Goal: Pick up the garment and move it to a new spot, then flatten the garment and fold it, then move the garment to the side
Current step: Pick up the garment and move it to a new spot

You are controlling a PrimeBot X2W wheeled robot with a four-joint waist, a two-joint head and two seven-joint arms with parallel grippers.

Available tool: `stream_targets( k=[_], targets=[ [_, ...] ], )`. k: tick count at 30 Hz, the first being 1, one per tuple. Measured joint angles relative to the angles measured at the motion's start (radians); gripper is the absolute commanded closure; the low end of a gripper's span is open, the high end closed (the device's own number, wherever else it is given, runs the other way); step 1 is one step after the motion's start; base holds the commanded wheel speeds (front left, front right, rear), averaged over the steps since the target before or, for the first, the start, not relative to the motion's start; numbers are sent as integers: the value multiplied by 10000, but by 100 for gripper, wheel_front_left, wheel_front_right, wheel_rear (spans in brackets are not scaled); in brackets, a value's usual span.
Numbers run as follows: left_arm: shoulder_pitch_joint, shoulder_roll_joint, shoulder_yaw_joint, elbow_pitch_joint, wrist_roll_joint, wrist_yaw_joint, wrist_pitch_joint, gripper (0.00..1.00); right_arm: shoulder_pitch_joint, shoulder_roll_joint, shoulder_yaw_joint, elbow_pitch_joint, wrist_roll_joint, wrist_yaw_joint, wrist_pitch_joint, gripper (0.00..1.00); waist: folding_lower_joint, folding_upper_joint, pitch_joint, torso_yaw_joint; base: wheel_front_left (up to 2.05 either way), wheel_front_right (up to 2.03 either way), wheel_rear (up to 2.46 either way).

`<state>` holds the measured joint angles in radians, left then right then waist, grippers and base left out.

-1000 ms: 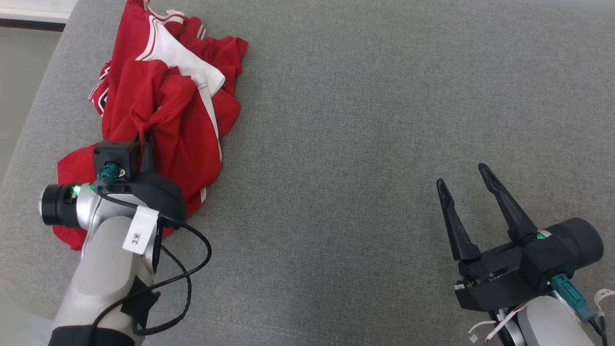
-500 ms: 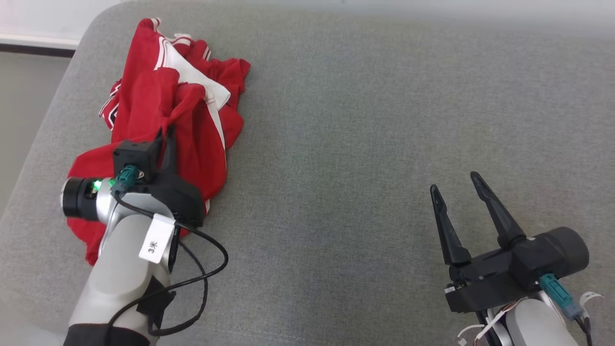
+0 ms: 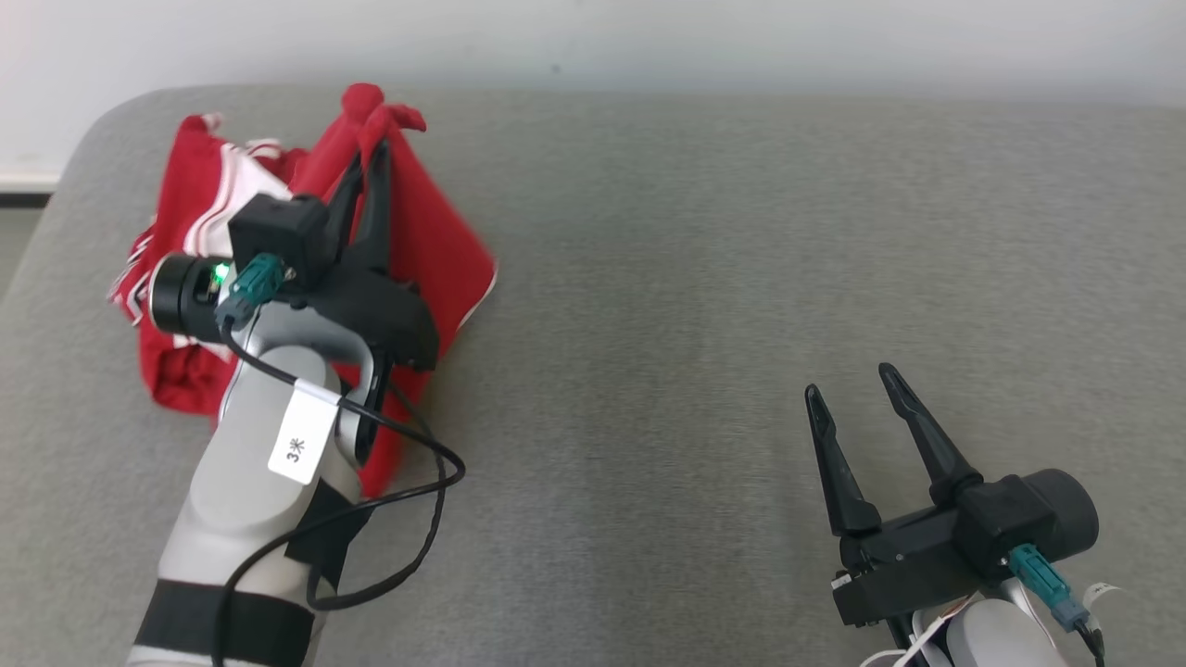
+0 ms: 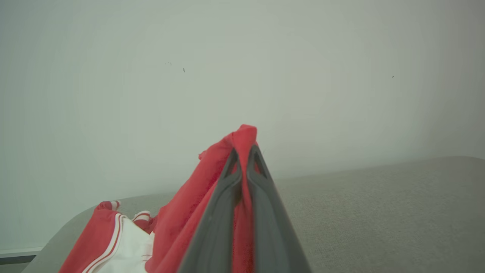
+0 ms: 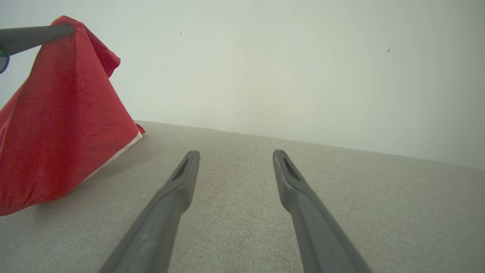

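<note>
The garment (image 3: 435, 241) is a red jersey with white trim, at the far left of the grey surface. My left gripper (image 3: 371, 148) is shut on a bunched fold of it and holds that fold up, so the cloth hangs like a tent while the rest trails on the surface. In the left wrist view the fingers (image 4: 223, 189) pinch red cloth (image 4: 242, 136) between them. The right wrist view shows the lifted garment (image 5: 64, 125) at the left. My right gripper (image 3: 857, 394) stands open near the lower right, over bare surface, with nothing between its fingers (image 5: 182, 182).
The grey padded surface (image 3: 704, 278) runs wide to the right of the garment. Its rounded left corner (image 3: 83, 130) lies just beyond the garment. A pale wall (image 3: 649, 37) rises behind the far edge. A black cable (image 3: 408, 519) loops off my left forearm.
My left gripper has risen and moved right with the garment's fold, pulling the cloth up off the surface. The head camera has tilted up, bringing the wall into view. The right gripper stays open.
</note>
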<state>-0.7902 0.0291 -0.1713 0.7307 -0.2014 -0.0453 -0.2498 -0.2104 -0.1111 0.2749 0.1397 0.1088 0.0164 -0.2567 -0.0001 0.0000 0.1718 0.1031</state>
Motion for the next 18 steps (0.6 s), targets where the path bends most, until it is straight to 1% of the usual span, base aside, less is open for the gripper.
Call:
stream_targets(
  k=[3, 6, 8, 12, 16, 18],
  targets=[
    [-268, -2, -274, -268, -138, -79, -2, 100, 109, 13, 2, -2, 0, -67, 0, 0, 0, 0, -127, -393, 0, 0, 0],
    [-530, 23, -1141, -679, -826, -46, -23, 100, 310, 33, 0, -15, 0, -90, 0, 0, 0, 0, -234, -809, 0, 0, 0],
    [-717, -8, -1603, -920, -1206, 104, -31, 100, 399, 58, 6, -40, 0, -140, 0, 0, 0, 0, -292, -1097, 0, 0, 0],
    [-949, 6, -2111, -1302, -1695, 443, -31, 100, 449, 86, 23, -119, 0, -167, 0, 0, 0, -1, -364, -1678, 0, 0, 0],
    [-967, 8, -2451, -1333, -1806, 757, -31, 100, 477, 123, 155, -165, 0, -157, 0, 0, 0, -1, -366, -2273, 0, 0, 0],
    [-930, 8, -2566, -1289, -1808, 869, -31, 100, 447, 153, 245, -178, 0, -73, 0, 0, 0, 0, -335, -2565, 0, 0, 0]
  ],
)
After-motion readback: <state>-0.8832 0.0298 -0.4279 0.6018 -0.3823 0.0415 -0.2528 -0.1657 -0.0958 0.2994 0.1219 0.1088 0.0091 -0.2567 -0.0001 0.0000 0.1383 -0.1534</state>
